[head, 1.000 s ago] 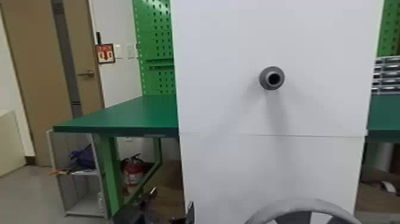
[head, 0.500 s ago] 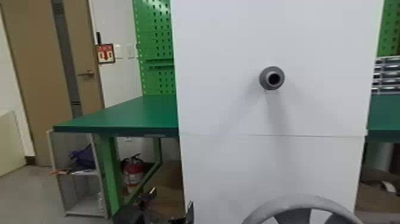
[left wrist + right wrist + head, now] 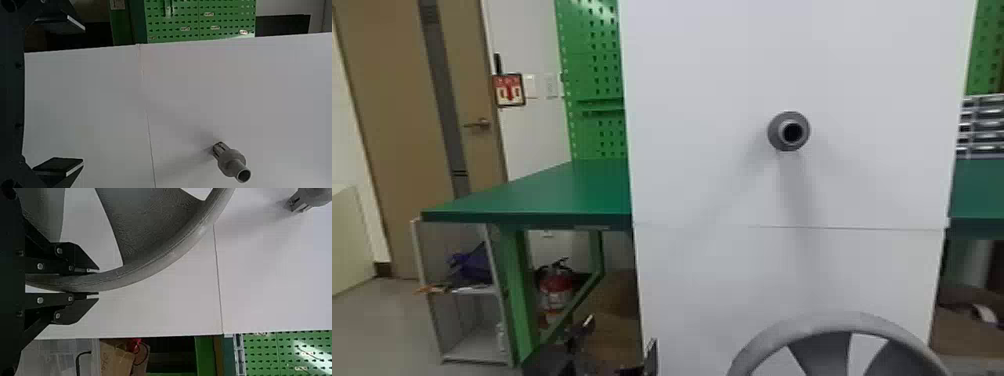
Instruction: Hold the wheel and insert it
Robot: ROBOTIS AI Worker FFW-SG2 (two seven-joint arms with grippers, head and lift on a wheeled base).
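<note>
- The wheel (image 3: 852,322) looks like grey plastic, matt; its spokes (image 3: 148,227) have fine rough lines, the rim is smoother.
- The post (image 3: 775,136) seems also of matt grey plastic.
- White panel (image 3: 707,125): smooth, rather matt.
- Green pegboard (image 3: 274,354): like painted metal, with glossy shine.
- Box (image 3: 115,358): brown cardboard.

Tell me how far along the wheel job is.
Done: right claw grips the wheel by its rim. In hand: the wheel, held below the peg. Remaining: raise it, line it up, slide it on; the peg is bare. Left claw is open and empty.
</note>
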